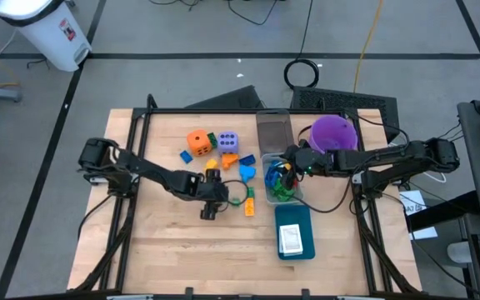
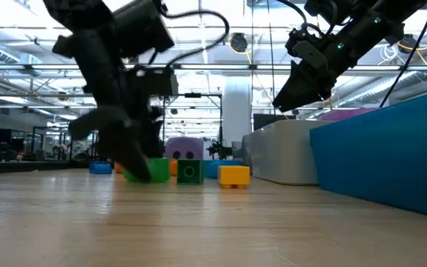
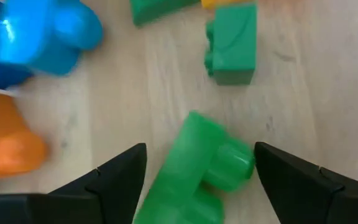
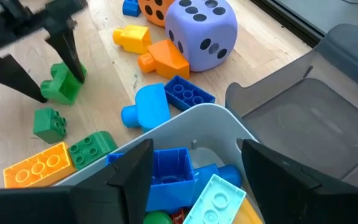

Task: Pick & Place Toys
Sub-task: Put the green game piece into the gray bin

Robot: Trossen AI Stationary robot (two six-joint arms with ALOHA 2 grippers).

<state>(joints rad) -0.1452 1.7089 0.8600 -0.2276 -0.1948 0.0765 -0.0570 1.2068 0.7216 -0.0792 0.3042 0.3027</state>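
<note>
Step in hand: the pick, w/ the left hand (image 3: 197, 171) down at the bench (image 1: 173, 250) near its middle, fingers (image 3: 120, 174) spread wide on either side of a green block (image 3: 197, 168). In the left wrist view the block lies tilted between the 2 fingers, gap showing on both sides, so nothing is gripped yet. In the right wrist view the same hand (image 4: 58, 68) straddles that block (image 4: 64, 84).

Right hand (image 4: 194, 180) hovers above the clear bin (image 4: 241, 134) toward the bench's right side, fingers apart and carrying nothing that I can see. The bin already holds blue, light-blue and green blocks (a few more colours show under them).

Still loose on the bench, beyond the left hand or between it and the bin:
- lavender die (image 4: 201, 31) and orange die (image 1: 198, 140)
- blue block (image 4: 148, 106) and orange block (image 4: 163, 59) just beside the bin
- yellow block (image 4: 132, 37)
- a small green block (image 4: 48, 121), a 2nd green one (image 4: 92, 149) touching an orange-yellow brick (image 4: 39, 165)

Purple bucket (image 1: 333, 132) sits by the far right corner; teal tray (image 1: 294, 246) w/ a white card (image 1: 290, 240) sits nearer the front edge.

Next move, as I judge it: close squarely on the tilted block, since its slant could let it twist or squirt out, then lift clear of the neighbours and carry it to the bin. The right hand is over the bin, so it may need to clear 1st. Plenty of toys are left, so the task looks maybe 1/2 done at best.
</note>
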